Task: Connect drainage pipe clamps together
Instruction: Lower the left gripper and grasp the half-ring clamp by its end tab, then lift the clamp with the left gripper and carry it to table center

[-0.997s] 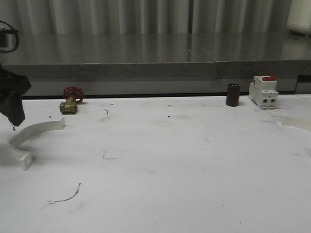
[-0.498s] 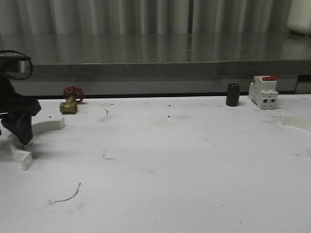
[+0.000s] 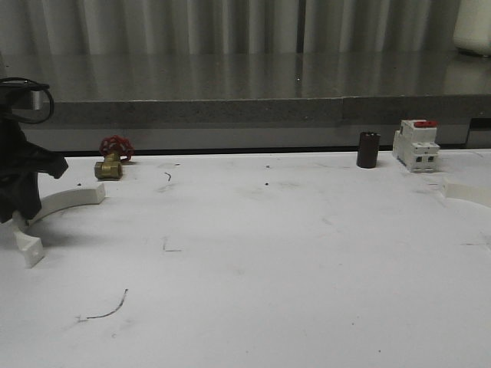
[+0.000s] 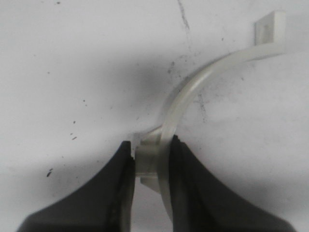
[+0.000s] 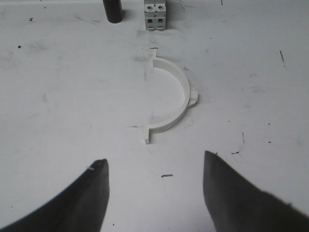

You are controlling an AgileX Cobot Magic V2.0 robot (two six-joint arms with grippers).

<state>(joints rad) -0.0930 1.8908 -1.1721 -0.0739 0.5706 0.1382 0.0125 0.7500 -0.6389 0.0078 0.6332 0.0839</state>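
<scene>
A white pipe clamp half point(image 3: 57, 203) lies at the far left of the front view on the white table point(image 3: 268, 253), its band and outer lug pinched between the black fingers of the left gripper point(image 4: 150, 162). The second clamp half point(image 5: 171, 101) rests flat at the right edge, untouched, ahead of the right gripper point(image 5: 155, 169), whose fingers are spread wide. Behind stand a brass valve point(image 3: 111, 162), a black cylinder point(image 3: 368, 149) and a white breaker point(image 3: 416, 146)
</scene>
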